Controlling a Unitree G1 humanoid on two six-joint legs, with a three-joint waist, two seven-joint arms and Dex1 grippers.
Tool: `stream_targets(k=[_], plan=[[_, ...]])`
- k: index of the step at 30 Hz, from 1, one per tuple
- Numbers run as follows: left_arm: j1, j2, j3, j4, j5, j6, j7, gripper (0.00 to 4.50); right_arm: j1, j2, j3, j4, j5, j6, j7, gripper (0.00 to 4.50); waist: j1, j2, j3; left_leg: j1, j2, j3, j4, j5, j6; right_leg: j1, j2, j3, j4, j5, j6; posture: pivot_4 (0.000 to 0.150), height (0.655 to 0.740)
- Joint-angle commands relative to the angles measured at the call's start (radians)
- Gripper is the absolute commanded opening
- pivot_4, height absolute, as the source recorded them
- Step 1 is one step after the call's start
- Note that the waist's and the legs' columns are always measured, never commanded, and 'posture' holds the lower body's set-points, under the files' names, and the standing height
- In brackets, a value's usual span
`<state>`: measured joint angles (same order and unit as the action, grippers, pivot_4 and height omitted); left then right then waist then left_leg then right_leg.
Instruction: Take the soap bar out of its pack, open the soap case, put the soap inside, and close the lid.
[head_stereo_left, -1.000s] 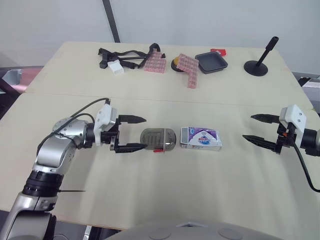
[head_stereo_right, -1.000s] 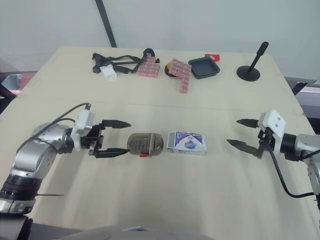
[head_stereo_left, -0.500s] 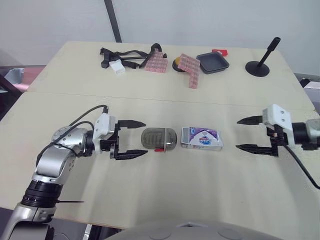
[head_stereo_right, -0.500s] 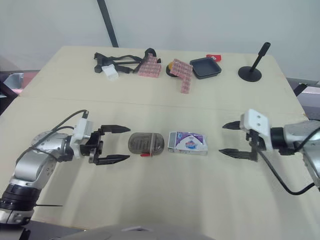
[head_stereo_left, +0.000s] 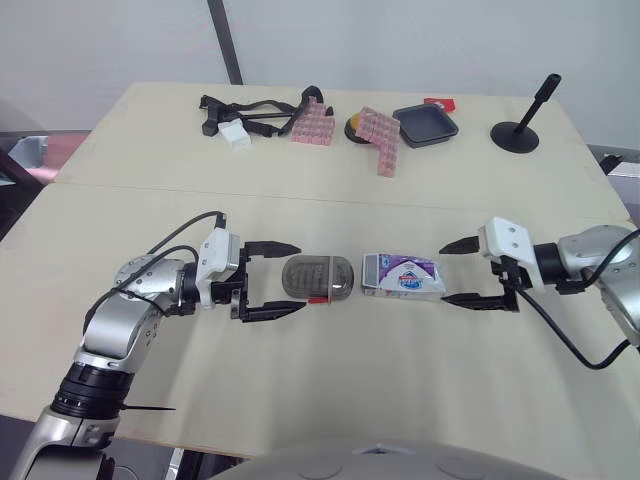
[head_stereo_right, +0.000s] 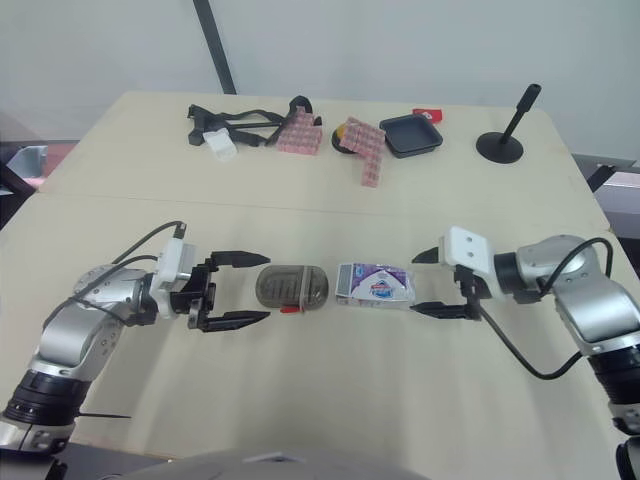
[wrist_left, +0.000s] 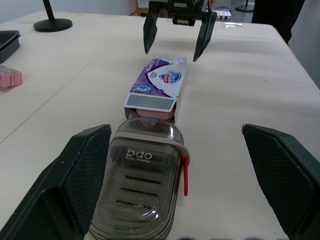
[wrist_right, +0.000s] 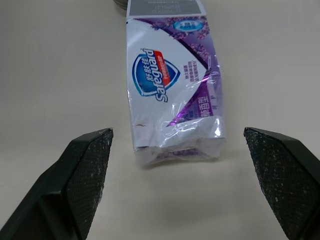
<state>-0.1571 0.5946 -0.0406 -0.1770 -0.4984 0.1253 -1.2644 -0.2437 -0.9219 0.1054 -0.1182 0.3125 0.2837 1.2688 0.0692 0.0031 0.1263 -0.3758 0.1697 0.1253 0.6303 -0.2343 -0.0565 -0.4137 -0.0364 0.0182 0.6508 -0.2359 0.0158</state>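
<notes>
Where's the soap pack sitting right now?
The soap pack lies centre-frame in the head views, just right of the soap case, with the open right gripper at its right end.

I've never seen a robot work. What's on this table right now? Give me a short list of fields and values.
Soap pack: lying flat on the table, pink soap showing at one end
Soap case: end to end with the pack, lid shut
Left gripper: open, straddling the case's end, not gripping
Right gripper: open, straddling the pack's far end
At the back: black tray, black stand
</notes>
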Motion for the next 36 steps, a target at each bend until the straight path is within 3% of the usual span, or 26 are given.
stream_targets(k=[1,36], plan=[[0.009,0.01,0.008,-0.042,-0.013,0.001,0.006,4.44,-0.017,0.022,-0.007,0.012,-0.016,-0.023,-0.017,4.5,-0.001,0.0,0.0,0.0,0.0,0.0,0.0,0.0,0.0,0.0,0.0,0.0,0.0,0.0,0.0,0.15,0.7398],[0.037,0.0,0.0,-0.074,-0.022,0.011,0.033,4.44,-0.037,0.121,0.029,0.081,-0.075,-0.085,-0.042,4.5,-0.003,0.0,0.0,0.0,0.0,0.0,0.001,0.0,0.0,0.0,0.0,0.001,0.002,0.0,0.0,0.15,0.7398]])
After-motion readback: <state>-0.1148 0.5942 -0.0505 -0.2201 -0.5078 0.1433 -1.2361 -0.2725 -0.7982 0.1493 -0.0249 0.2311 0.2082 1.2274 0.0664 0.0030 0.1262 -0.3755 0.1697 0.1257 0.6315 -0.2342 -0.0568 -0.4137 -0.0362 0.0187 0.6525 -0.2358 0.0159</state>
